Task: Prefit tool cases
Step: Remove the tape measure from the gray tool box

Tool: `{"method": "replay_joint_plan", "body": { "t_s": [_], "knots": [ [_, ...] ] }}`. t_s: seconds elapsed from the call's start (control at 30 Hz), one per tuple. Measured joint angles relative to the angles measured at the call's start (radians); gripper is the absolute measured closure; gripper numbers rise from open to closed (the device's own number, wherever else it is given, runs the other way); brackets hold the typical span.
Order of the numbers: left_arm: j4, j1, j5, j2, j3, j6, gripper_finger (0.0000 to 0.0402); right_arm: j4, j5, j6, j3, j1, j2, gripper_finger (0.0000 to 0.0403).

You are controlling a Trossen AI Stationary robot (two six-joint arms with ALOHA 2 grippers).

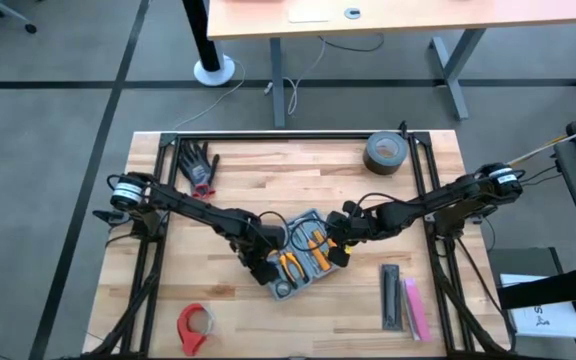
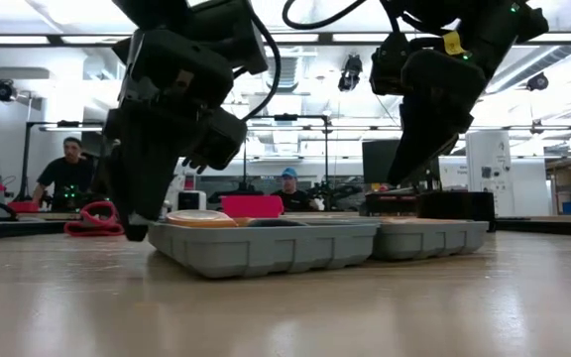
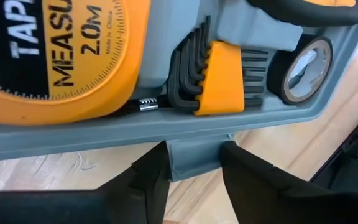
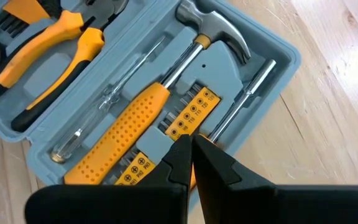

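The tool case (image 1: 303, 258) lies open on the wooden table, its grey tray (image 2: 266, 246) flat on the top. It holds a yellow tape measure (image 3: 55, 56), hex keys (image 3: 213, 74), pliers (image 4: 48, 43) and a hammer (image 4: 211, 28). My left gripper (image 1: 266, 268) is at the case's near-left edge, closed on a small tab. My right gripper (image 1: 340, 250) is shut, its tips (image 4: 191, 143) over the orange bit rack (image 4: 188, 115) at the case's right half. My left gripper (image 3: 194, 154) pinches the small grey tab (image 3: 194, 163) that juts from the case's outer rim, one finger (image 3: 151, 177) on each side of it. The fingers slant down from outside the case, and the case lies flat on the table. My right gripper's shut tips point steeply down at the bit rack beside the hammer's yellow handle (image 4: 120, 134); whether they touch it, I cannot tell.
A roll of grey duct tape (image 1: 383, 152) sits at the far right and a black glove (image 1: 198, 165) at the far left. A red tape dispenser (image 1: 193, 325) lies near left, black and pink bars (image 1: 403, 300) near right. Black frame rails (image 1: 158, 200) run along the table's sides.
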State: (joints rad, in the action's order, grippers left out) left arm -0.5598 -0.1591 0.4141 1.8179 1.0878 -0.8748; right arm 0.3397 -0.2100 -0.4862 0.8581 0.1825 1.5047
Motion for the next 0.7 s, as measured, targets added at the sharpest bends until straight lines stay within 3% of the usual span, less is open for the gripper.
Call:
{"method": "replay_joint_plan", "body": {
  "t_s": [0.43,0.7],
  "knots": [
    [0.0,0.02,-0.002,-0.001,0.0,0.056,0.0288,-0.001,0.0,-0.003,0.0,0.0,0.0,0.0403],
    [-0.055,0.024,-0.002,-0.003,0.0,0.168,0.0288,-0.008,0.0,-0.031,0.0,0.0,0.0,0.0403]
  ]
}}
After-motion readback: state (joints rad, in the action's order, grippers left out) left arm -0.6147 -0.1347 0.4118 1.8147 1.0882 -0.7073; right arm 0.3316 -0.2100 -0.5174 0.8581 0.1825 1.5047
